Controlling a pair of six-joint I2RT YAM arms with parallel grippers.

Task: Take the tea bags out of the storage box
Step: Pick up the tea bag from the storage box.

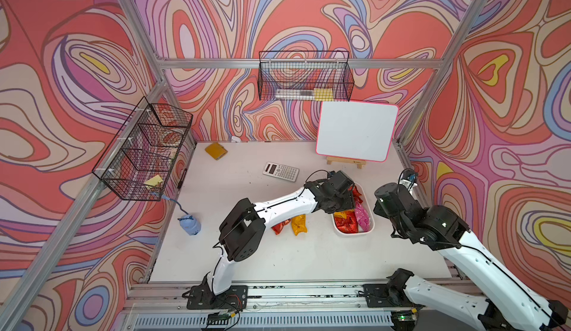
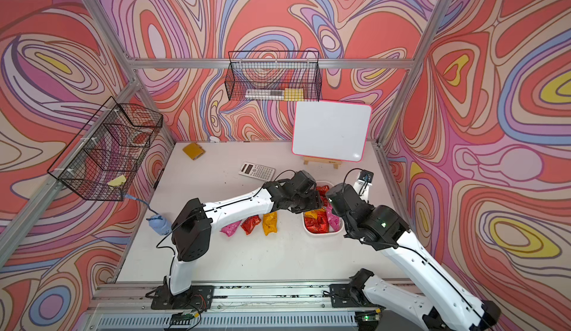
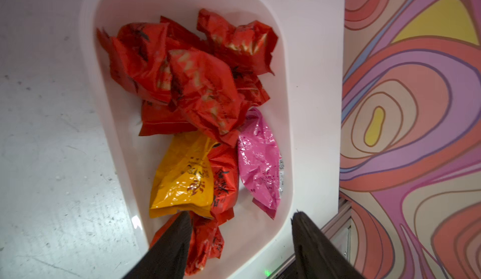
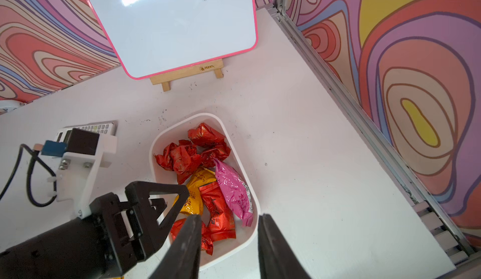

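Note:
The white storage box (image 1: 370,227) (image 2: 321,235) sits right of the table's middle. Several crinkled foil tea bags (image 3: 197,87) lie in it: mostly red, one orange-yellow (image 3: 182,176), one pink (image 3: 257,158). Three tea bags lie on the table left of the box: pink (image 2: 230,228), red (image 2: 251,224), orange (image 2: 269,223). My left gripper (image 3: 241,214) hangs open over the box's near end, one finger (image 3: 179,236) above a red tea bag. My right gripper (image 4: 229,215) is part open and empty, high above the table.
A calculator (image 1: 280,172) lies behind and to the left of the box. A pink-edged whiteboard (image 1: 357,131) stands on a wooden easel at the back right. A mustard pad (image 1: 215,151) lies at the back left, a blue object (image 1: 190,224) at the left edge. Black wire baskets (image 1: 145,150) (image 1: 304,77) hang on the walls.

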